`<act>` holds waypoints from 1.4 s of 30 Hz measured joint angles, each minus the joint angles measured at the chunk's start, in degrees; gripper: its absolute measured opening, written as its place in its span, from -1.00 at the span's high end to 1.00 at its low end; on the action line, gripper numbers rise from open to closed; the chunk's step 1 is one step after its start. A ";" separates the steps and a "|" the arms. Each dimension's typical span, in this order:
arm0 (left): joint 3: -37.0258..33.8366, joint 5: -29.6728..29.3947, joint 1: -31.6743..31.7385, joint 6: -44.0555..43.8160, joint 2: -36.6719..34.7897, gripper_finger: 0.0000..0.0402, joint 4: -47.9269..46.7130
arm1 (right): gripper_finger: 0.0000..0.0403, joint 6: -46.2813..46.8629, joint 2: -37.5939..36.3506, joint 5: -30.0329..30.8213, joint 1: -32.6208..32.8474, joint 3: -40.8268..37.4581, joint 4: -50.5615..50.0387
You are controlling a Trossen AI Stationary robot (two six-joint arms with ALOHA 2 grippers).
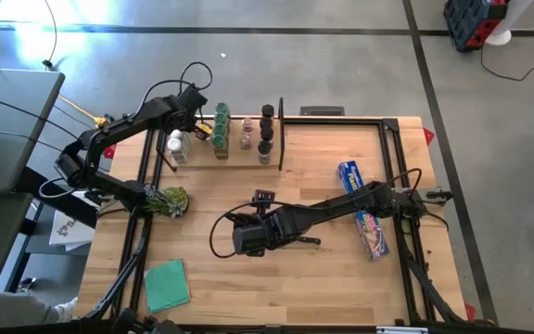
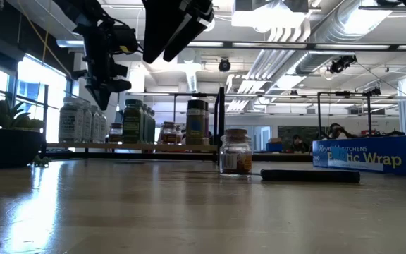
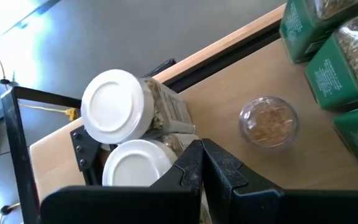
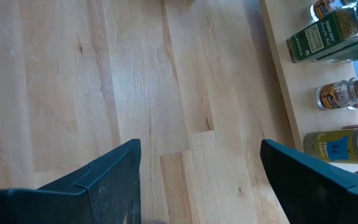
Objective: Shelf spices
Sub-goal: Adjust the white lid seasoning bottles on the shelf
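Note:
The shelf [image 1: 235, 160] lies along the table's far edge and carries several spice jars: white-capped ones [image 1: 176, 145], green ones [image 1: 221, 132], clear ones [image 1: 247, 139] and black-capped ones [image 1: 267, 125]. My left gripper [image 1: 196, 123] hovers shut above the shelf's left part. In the left wrist view it [image 3: 202, 155] is just over the white caps [image 3: 110, 112]. My right gripper [image 1: 248, 243] hangs open over the table's middle. In the low view one small jar of brownish spice [image 2: 235, 152] stands on the tabletop below it. The high view hides that jar under the gripper.
A black stick-like thing [image 2: 309, 175] lies on the table beside the lone jar. The long blue wrap box [image 1: 364, 209] lies to the right, under the right arm. A small plant [image 1: 167, 199] and a green cloth [image 1: 167, 283] sit on the left side. A black upright rod [image 1: 281, 130] ends the shelf.

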 joint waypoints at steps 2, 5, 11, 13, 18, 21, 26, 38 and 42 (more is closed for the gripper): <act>0.00 0.00 0.00 -0.01 0.00 1.00 -0.05 | -0.62 0.01 0.00 0.00 0.00 0.00 0.00; 0.00 0.00 -0.04 0.00 0.00 1.00 -0.42 | -0.62 0.04 0.00 0.00 0.00 0.00 0.00; 0.00 -0.05 -0.05 -0.15 0.00 1.00 -1.93 | -0.62 0.13 0.00 0.00 0.00 0.00 0.00; 0.00 -0.07 -0.07 -0.15 0.00 1.00 -2.60 | -0.62 0.15 0.00 0.01 0.00 0.00 -0.01; 0.00 -0.14 -0.07 -0.15 0.00 1.00 -2.75 | -0.62 0.15 0.00 0.02 0.00 0.00 -0.04; 0.00 -0.02 -0.07 -0.30 0.00 1.00 -2.78 | -0.62 0.15 0.00 0.02 0.00 0.00 -0.07; 0.00 -0.12 -0.07 -0.42 0.00 1.00 -3.06 | -0.62 0.15 0.00 0.02 0.00 0.00 -0.07; 0.00 -0.04 -0.07 -0.50 -0.02 1.00 -3.37 | -0.62 0.17 0.00 0.02 0.00 0.00 -0.15; 0.00 0.05 -0.15 -0.63 -0.46 1.00 -2.87 | -0.62 0.15 0.00 0.02 0.00 0.00 -0.15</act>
